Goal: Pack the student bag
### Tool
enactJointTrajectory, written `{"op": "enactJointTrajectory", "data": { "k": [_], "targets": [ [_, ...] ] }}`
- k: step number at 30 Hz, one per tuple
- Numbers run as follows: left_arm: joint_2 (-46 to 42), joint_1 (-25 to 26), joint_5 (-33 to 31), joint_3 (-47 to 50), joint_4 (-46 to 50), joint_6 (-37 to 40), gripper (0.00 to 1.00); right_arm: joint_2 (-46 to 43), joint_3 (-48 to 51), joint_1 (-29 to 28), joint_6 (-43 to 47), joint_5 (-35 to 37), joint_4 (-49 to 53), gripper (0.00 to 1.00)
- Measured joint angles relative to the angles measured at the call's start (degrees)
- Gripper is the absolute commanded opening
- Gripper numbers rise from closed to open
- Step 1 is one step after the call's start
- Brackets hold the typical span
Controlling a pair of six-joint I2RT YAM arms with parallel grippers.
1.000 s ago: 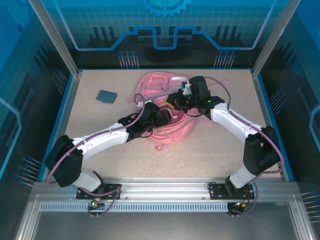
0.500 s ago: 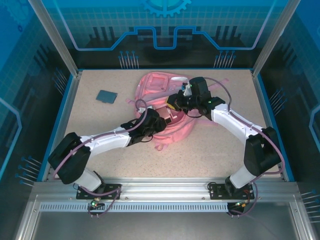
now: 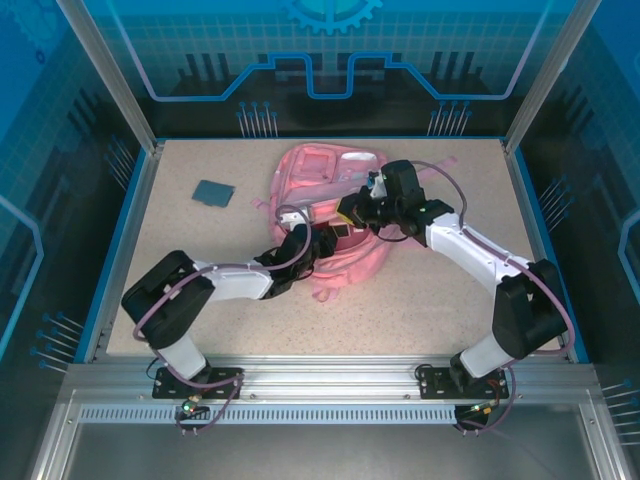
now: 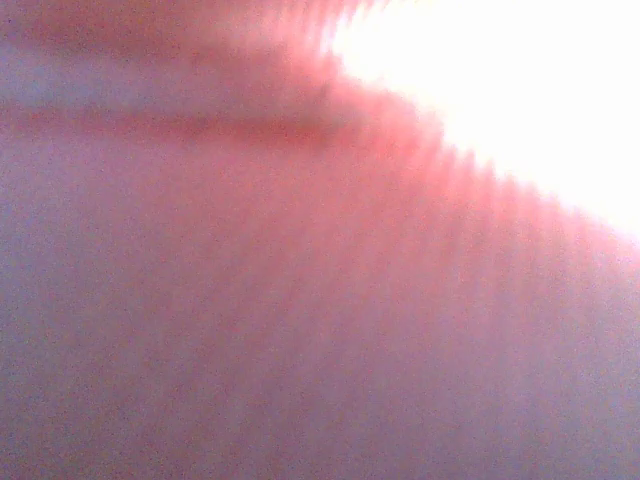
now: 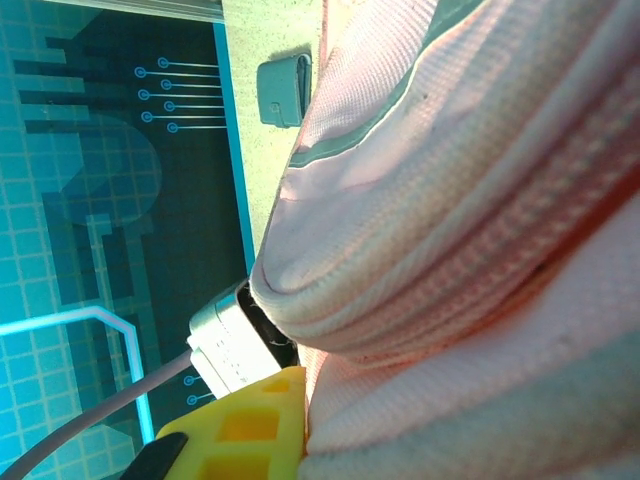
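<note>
**Q:** Left tool?
**A:** My left gripper point(image 3: 328, 242) is nose-in at the near middle of the bag point(image 3: 300, 185), tips buried in pink cloth. Mostly closed; holding anything or not, can't tell. The top view hides the jaws, and my left wrist camera is pressed against blurred pink fabric with white glare at the upper right.

**Q:** Right tool?
**A:** My right gripper point(image 3: 352, 213) is clenched on the bag's rim. It comes in from the right, just beyond the left one. From the right wrist, ribbed pink fabric with a zip ridge is bunched right up at it. A yellow block point(image 5: 245, 440) sits at the bottom edge touching the cloth, with a white part point(image 5: 228, 348) and a cable point(image 5: 90, 425) beside it. What the block and the white part are, can't tell.

**Q:** Both arms on the bag?
**A:** Yes. They meet at its middle with the grippers near each other. Touching or not, can't tell.

**Q:** Where's the bag?
**A:** Lying on the table point(image 3: 440, 290), in the middle toward the far edge. A strap point(image 3: 320, 293) pokes out on the near side.

**Q:** Anything else?
**A:** A small wallet, teal and flat, lies on the table left of the bag. It is well apart from the bag and from both grippers.
</note>
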State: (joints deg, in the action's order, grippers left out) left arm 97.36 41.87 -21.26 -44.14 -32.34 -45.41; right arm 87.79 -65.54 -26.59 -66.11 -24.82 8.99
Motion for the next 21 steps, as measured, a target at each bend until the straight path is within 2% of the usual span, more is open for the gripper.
{"op": "enactJointTrajectory", "data": {
  "k": [7,11,15,21],
  "targets": [
    [5.0,0.0,-1.0,-3.2,-7.0,0.5,0.29,-0.3,0.6,0.0,-0.2,1.0,0.0,0.00],
    [4.9,0.0,-0.7,-3.3,-6.6,0.3,0.37,-0.5,0.6,0.0,-0.1,1.5,0.2,0.00],
    [0.8,0.0,2.6,-2.6,0.5,-0.3,0.51,-0.5,0.6,0.1,0.4,1.6,1.0,0.00],
    [-11.5,0.0,8.5,-2.6,19.1,-0.7,0.64,-0.5,0.7,1.2,1.1,1.2,1.5,0.00]
  ]
}}
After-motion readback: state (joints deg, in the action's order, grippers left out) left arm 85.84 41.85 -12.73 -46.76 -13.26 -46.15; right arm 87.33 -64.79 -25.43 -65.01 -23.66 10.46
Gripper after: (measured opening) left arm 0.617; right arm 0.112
